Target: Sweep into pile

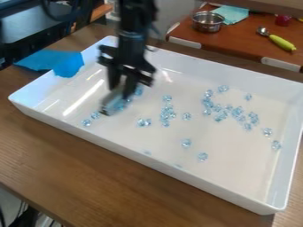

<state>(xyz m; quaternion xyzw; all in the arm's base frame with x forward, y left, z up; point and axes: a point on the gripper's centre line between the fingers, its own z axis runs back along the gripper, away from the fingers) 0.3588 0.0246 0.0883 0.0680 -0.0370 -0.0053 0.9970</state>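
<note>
The black robot arm [133, 33] comes in from the top of the view, left of the middle. Its gripper [121, 88] hangs down inside a big white tray [201, 181], over the left part. It holds a gray sweeping tool [111, 103] between its two fingers [130, 87]. The tool leans, with its low end down by the tray floor. It is blurry, so its true shape is hard to tell.

The task's things are the little clear blue beads [238, 111], and they lie on the floor of the tray. Some are right by the tool, and two sit just to the left of it. A thin line of them runs down the middle, with a small clump just beside it and one bead alone to the right. The biggest bunch is on the right side, loose and spread out. A few more lie by themselves near the right wall, and a few are down toward the near wall.

The tray sits on a brown wooden table [77, 166]. A bright blue sheet [68, 64] lies over the tray's left rim. Behind the tray, a red-brown table [246, 37] holds a shiny metal bowl [207, 22], a light green cloth [232, 13], a spoon with a yellow-green handle [282, 42] and a small red thing [283, 20].
</note>
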